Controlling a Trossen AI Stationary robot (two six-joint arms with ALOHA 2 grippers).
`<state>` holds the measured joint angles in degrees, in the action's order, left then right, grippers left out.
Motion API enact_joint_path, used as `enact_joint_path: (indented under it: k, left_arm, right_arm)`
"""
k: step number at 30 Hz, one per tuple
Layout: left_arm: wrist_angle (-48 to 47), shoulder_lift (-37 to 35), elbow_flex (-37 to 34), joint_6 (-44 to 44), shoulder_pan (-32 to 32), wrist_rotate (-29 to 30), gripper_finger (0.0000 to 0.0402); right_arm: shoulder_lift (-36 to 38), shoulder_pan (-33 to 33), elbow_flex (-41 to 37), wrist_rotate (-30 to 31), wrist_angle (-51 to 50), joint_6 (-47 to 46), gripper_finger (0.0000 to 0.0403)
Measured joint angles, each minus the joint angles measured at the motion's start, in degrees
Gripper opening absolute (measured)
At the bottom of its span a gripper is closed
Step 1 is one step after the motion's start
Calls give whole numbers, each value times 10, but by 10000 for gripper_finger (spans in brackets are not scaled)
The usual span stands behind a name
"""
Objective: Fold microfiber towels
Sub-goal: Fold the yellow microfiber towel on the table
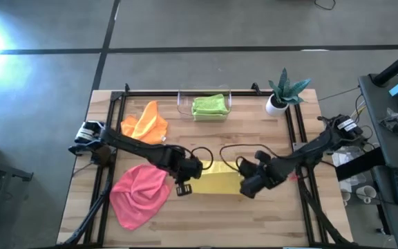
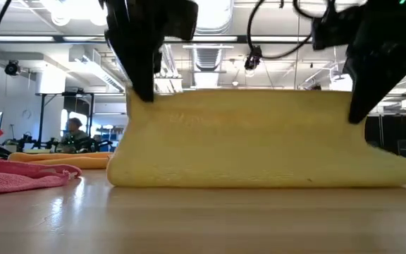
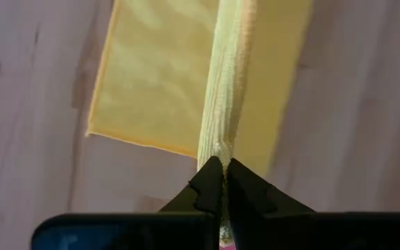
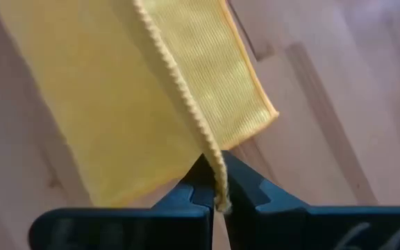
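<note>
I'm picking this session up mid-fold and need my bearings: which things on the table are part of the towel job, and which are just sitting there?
Part of the job:
- yellow towel, lifted by one edge, pinched by the left gripper and the right gripper
- pink towel, crumpled
- orange towel, crumpled
- green towel, lying in the bin

Just lying about:
- clear bin
- potted plant

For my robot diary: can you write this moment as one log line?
left gripper: shut on yellow towel | right gripper: shut on yellow towel | edge lifted

My left fingers (image 3: 217,182) and right fingers (image 4: 214,182) are pinching one towel (image 1: 216,181) between them; another towel (image 1: 140,194) is lying left of my left fingers.
</note>
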<state>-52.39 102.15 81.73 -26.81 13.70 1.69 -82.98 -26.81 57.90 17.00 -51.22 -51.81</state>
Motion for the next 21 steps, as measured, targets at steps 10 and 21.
enact_joint_path:
  k: [10, 21]
  left_arm:
    - [29, 19, -15, 1, -20, -14, 0]
    - [40, 21, -9, 2, -22, 20, 14]
  right_arm:
    - [-4, 29, -16, -40, 24, 8, 8]
    - [-7, 36, -14, -40, 38, 60, 9]
